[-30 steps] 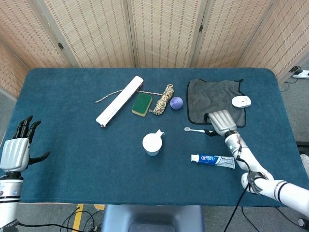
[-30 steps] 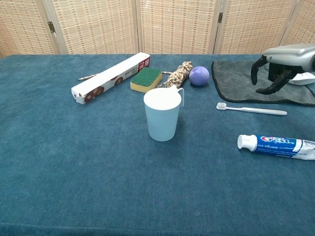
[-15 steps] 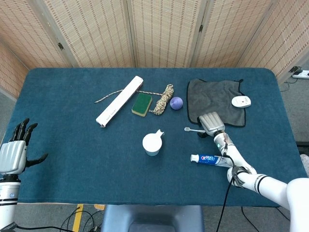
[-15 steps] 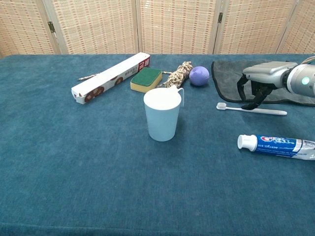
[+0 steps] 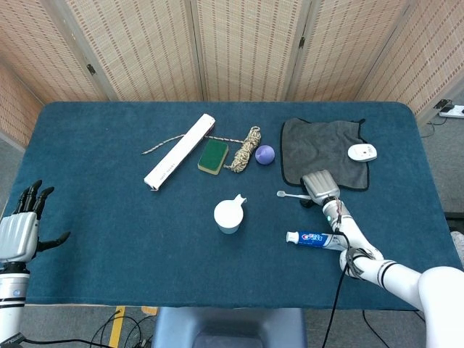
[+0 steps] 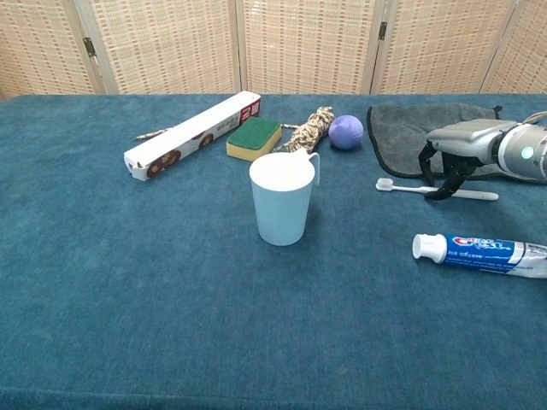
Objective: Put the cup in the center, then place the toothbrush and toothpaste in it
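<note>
White toothbrush (image 6: pixel 436 190) lies flat under the right hand (image 6: pixel 457 149) — fingers apart, gripping nothing — so pinch mid-handle, then lift toward the cup (image 6: pixel 282 198).

Head view looks steeply down over the table (image 5: pixel 109 239); chest view, lower and nearer, shares its middle.

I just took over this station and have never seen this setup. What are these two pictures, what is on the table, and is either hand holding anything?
Two robot arms with fingered hands work at a blue table. The head view looks down from above; the chest view looks across from the front. In the middle stands a white cup. The right hand is lowered over the toothbrush, fingers at its handle; whether it grips is unclear. The toothpaste lies nearer. The left hand hovers open above the table near its left edge, holding nothing. Behind lie a long box, sponge, rope, ball, grey cloth.
</note>
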### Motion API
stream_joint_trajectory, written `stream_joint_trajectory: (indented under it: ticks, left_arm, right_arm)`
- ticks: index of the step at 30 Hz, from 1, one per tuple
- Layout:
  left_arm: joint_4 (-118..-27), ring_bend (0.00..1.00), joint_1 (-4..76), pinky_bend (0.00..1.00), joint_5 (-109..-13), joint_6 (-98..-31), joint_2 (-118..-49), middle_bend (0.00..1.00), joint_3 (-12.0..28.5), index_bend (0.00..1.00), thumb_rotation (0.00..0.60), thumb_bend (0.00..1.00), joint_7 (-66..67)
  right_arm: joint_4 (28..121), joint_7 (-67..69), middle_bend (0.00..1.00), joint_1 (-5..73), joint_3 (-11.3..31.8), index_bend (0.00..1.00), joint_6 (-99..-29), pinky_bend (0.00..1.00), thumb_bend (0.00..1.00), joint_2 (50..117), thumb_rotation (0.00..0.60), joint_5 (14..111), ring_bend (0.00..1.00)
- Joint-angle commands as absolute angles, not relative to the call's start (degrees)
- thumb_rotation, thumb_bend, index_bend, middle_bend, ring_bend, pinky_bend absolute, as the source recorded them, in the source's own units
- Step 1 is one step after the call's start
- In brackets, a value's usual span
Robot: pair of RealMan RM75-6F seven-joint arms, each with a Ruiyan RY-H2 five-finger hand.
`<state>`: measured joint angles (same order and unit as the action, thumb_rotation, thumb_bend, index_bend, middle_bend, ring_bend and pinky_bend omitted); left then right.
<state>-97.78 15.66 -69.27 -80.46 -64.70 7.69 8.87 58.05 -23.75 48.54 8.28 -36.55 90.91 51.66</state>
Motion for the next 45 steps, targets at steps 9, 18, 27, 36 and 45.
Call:
stream_joint_trajectory:
  ticks: [9,18,27,36,45]
  left_arm:
    - [-97.52,0.06,14.96,0.37,-69.27,-80.32,-64.75,0.04,8.21,0.14,0.6,0.21,8.76]
    - [-97.64,0.06,14.71,0.37,-69.22,-79.87,-64.93,0.05,8.47,0.14,0.6,0.21,9.28]
    - [-97.82,0.06,14.6,0.37,-69.33,-79.61,-65.07,0.04,8.71,0.14,0.6,0.21,9.97]
    - [-98.82,0.06,14.3,0.37,-69.25,-79.89,-64.46,0.04,9.12,0.14,0.6,0.21,10.64]
    - [-99.86,0.06,14.01,0.37,-70.0,-80.13,-63.55,0.05,8.87,0.14,0.6,0.21,11.95]
  right_arm:
    - [57.07,-23.54,1.0,49.22,7.8,0.55,-35.65,1.0,0.25,91.2,0.6,51.68,1.0]
    - [56.84,-23.9,1.0,49.32,7.16,0.58,-35.5,1.0,0.26,91.26,0.6,51.35,1.0]
    - [59.74,-19.86,1.0,48.26,8.04,0.62,-37.96,1.0,0.38,89.82,0.6,54.59,1.0]
    - [72.12,-4.66,1.0,44.24,11.29,0.65,-48.28,1.0,0.39,82.97,0.6,67.5,1.0]
    - [79.45,3.85,1.0,44.66,13.66,0.65,-56.25,1.0,0.39,81.82,0.6,77.57,1.0]
